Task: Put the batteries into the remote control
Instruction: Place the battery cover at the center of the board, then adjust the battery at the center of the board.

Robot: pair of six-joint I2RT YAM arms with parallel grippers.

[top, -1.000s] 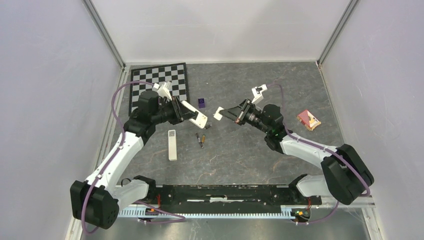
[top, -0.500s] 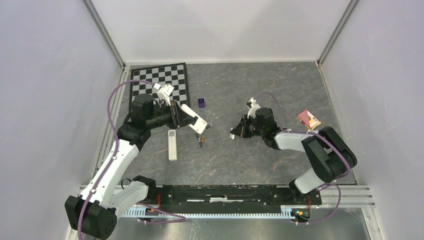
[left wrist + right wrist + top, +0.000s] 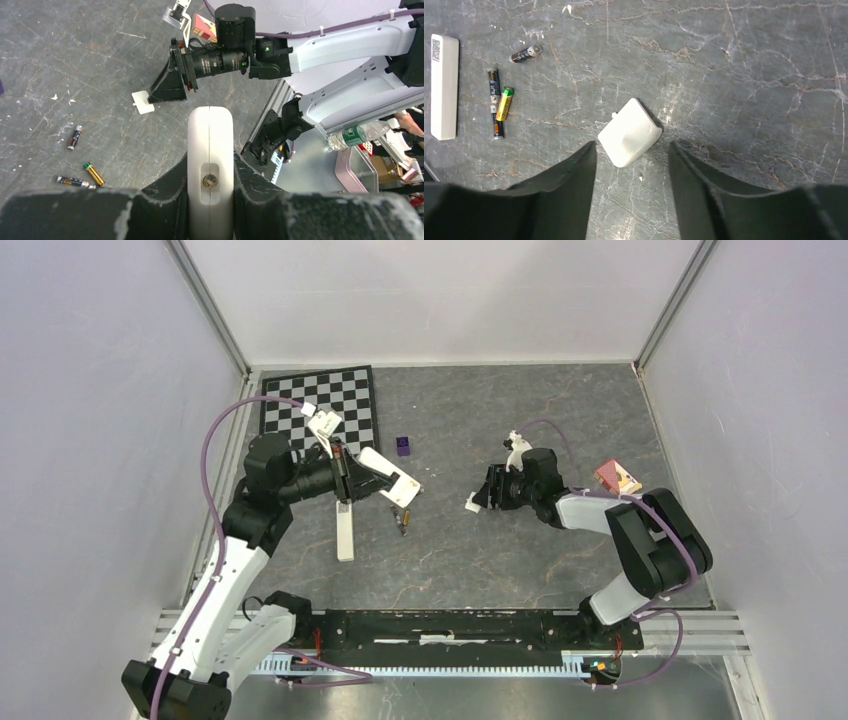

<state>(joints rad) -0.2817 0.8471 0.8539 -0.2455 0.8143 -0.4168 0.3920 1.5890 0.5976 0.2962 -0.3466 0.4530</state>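
Note:
My left gripper is shut on the remote control. It is a white bar held above the table, with a seam and a screw on the edge facing the left wrist camera. Four small batteries lie loose on the grey table, below the remote's far end. My right gripper is low over the table and open. A small white cover lies flat just beyond its fingertips, touching neither finger.
A narrower white bar with a grey printed mark lies left of the batteries. A purple cube, a chequered mat and a red-faced item sit further out. Walls close in three sides.
My right gripper carried the white cover from beside the remote's end down to the table and opened, leaving it there. My left arm lifted the remote slightly.

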